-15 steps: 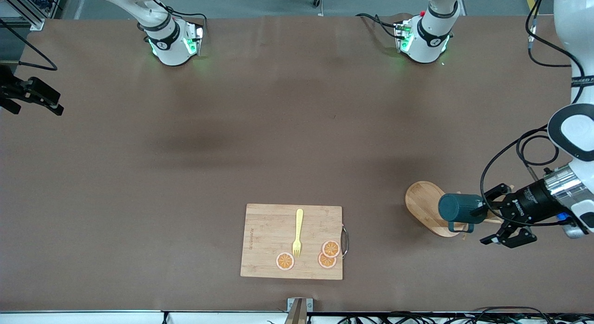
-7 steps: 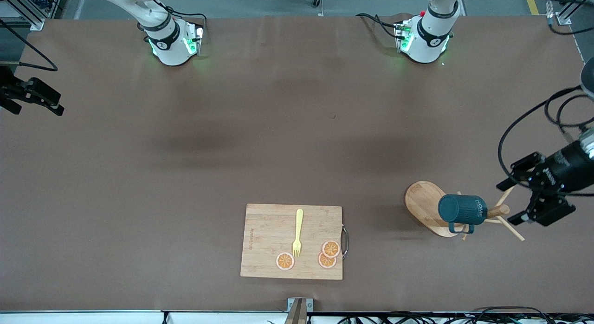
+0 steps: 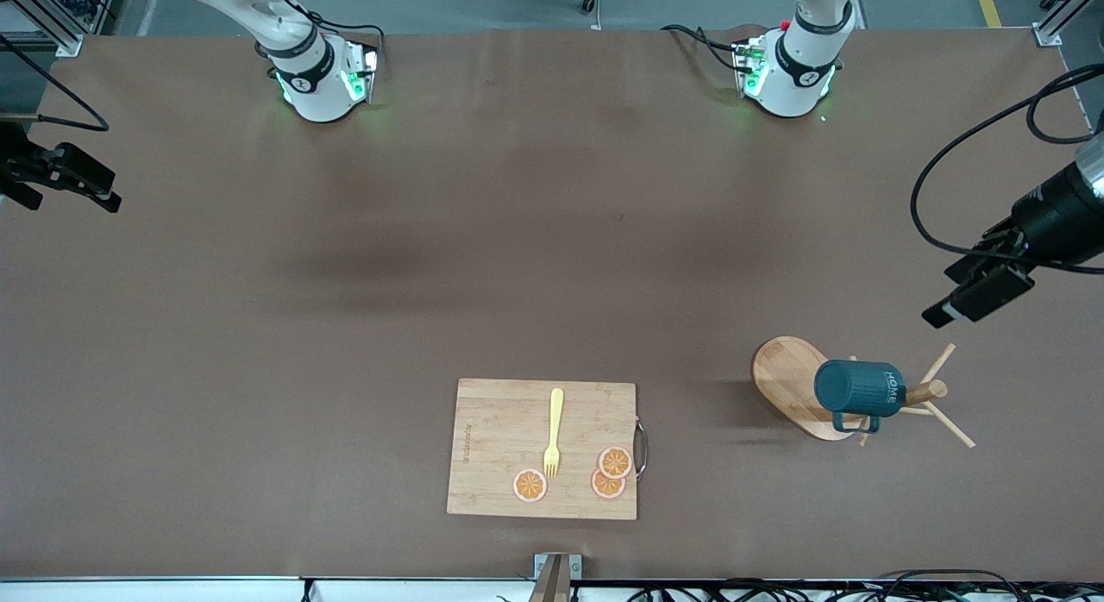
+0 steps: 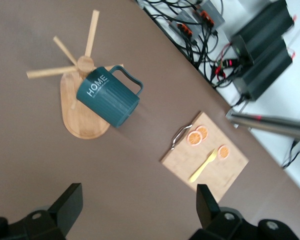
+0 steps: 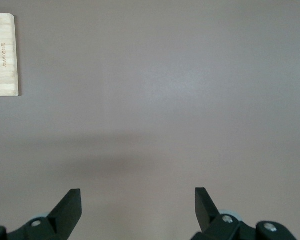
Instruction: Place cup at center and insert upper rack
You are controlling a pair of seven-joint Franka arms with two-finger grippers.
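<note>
So my left gripper [image 3: 979, 293] is up in the air over bare table at the left arm's end, fingers spread as wide as they go and nothing between them. In the left wrist view both fingers [image 4: 69, 204] frame the scene with only tabletop in the gap.

The mug [image 3: 859, 389] is hanging on the wooden mug tree [image 3: 789, 382], tipped sideways on a peg beside the post, "HOME" lettering showing, handle pointing toward the front camera. The tree stands on its oval base toward the left arm's end of the table.

The cutting board [image 3: 504, 429] sits nearer the middle of the table, close to the front camera's edge, with a yellow fork [image 3: 554, 432] and three orange slices [image 3: 530, 485] on it.

My right gripper [image 3: 82, 188] waits over the right arm's end, wide open too, holding nothing.
</note>
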